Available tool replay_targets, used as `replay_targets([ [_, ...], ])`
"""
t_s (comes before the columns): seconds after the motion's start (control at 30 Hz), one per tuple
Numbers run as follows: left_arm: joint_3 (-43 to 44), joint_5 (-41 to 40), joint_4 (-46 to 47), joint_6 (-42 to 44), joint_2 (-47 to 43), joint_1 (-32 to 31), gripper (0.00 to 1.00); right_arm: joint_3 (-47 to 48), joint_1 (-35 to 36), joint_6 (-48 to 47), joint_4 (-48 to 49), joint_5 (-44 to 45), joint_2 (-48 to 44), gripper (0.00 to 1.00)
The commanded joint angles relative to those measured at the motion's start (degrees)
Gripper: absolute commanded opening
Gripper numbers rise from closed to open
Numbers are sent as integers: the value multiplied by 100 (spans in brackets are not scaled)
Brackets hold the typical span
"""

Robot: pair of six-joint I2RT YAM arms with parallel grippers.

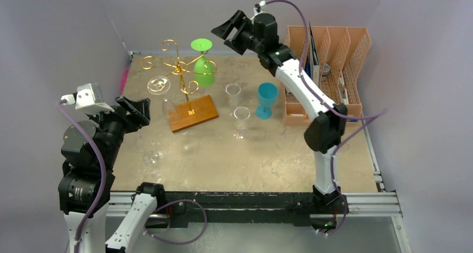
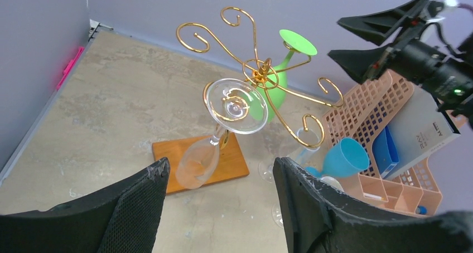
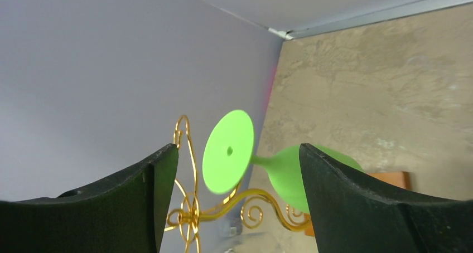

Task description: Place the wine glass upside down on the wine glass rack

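Green glass inverted on rack — right pincer agape.

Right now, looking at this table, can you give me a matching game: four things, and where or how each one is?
1 green glass
2 blue glass
3 right gripper
4 orange organiser

A stands on its foot on the table
B open, holding nothing
C slotted, at the far right
D hangs upside down on the gold rack

Pairs: 1-D, 2-A, 3-B, 4-C
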Motion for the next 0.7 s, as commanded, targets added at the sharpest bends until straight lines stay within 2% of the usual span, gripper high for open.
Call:
replay_targets([
  [0.0,261,156,-114,166,-109,-7,68,-902,-46,-741,259,412,-1326,81],
  [0.2,458,443,-299,174,-136,-7,71,-2663,-43,-1656,-111,841,-3013,77],
  [0.37,578,920,-362,196,-195,-7,74,-3763,-42,-2495,-1006,1077,-4154,73],
  [0.57,598,1027,-493,123,-275,-7,78,-4354,234,-3039,-2150,1073,-4685,66],
  [0.67,610,1045,-554,22,-307,-7,78,-4387,800,-3318,-2587,1775,-4653,60],
])
